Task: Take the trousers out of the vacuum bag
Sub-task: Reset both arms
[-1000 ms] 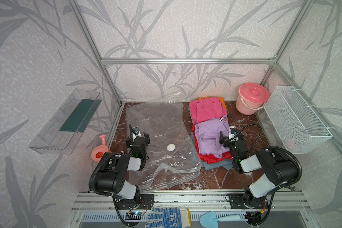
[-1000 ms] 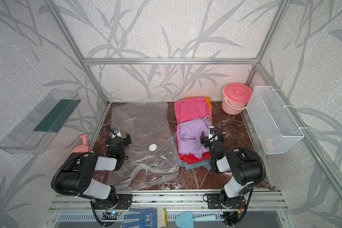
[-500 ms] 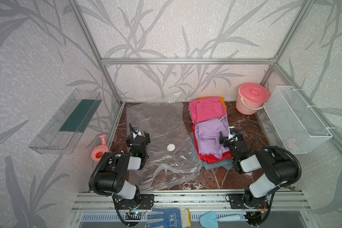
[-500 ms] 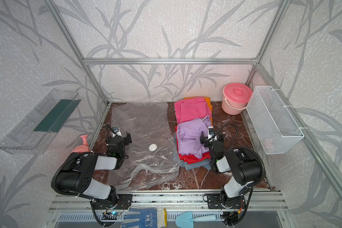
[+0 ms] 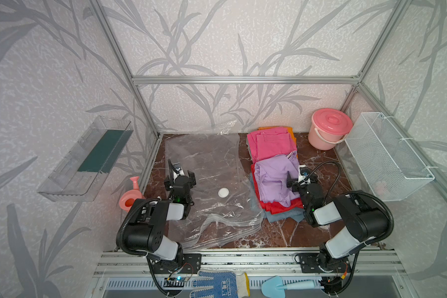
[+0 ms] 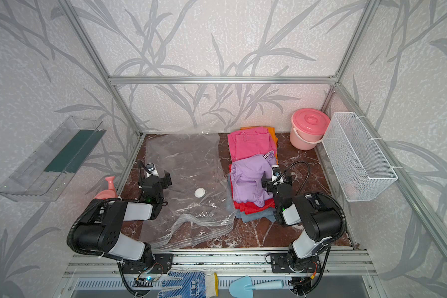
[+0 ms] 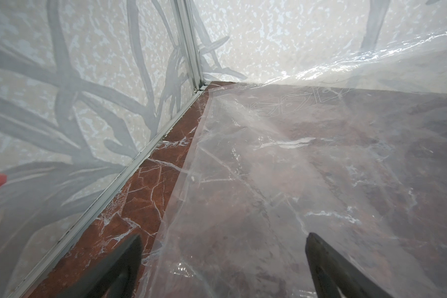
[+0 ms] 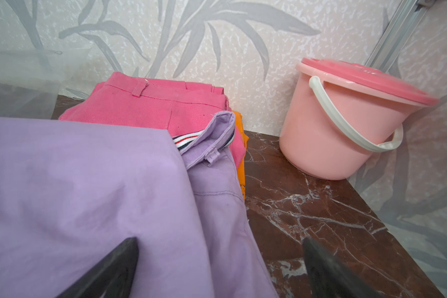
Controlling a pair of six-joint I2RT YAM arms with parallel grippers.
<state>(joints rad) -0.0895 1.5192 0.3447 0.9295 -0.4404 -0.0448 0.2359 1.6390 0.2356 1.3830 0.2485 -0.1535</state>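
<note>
**Trousers out on counter, bag flat, both claws apart**

You've got the trousers (image 6: 245, 180) in two overlapping stacks on the right half of the counter (image 5: 276, 233), outside the vacuum bag (image 5: 204, 160).

- Far stack, nr the back edge: hot pink pair (image 5: 271, 145) on top, w/ an orange pair (image 5: 290, 129) peeking out at its back & right side.
- Near stack: lilac pair (image 5: 276, 180) on top, red pair (image 5: 278, 206) under it, denim pair (image 5: 281, 216) at the bottom, sticking out toward the near edge. The lilac waistband overlaps the pink.

The bag lies flat on the left half, marble showing through, right next to the near stack. Its white valve (image 5: 223, 192) faces up. The zip end sits crumpled toward the near edge, and a far corner curls up the back wall.

Left claw (image 7: 223, 247): jaws apart, low over the bag's left edge. One finger is over bare marble, the other over plastic; can't tell if they touch.

Right claw (image 8: 220, 245): jaws apart at the lilac pair's right edge. One finger is over cloth, the other over marble; nothing gripped.

Around that: a lidded pink bucket (image 5: 325, 134) in the back right corner, a wire basket (image 5: 387, 154) on the right wall, and a clear tray (image 5: 88, 157) on the left wall.
</note>
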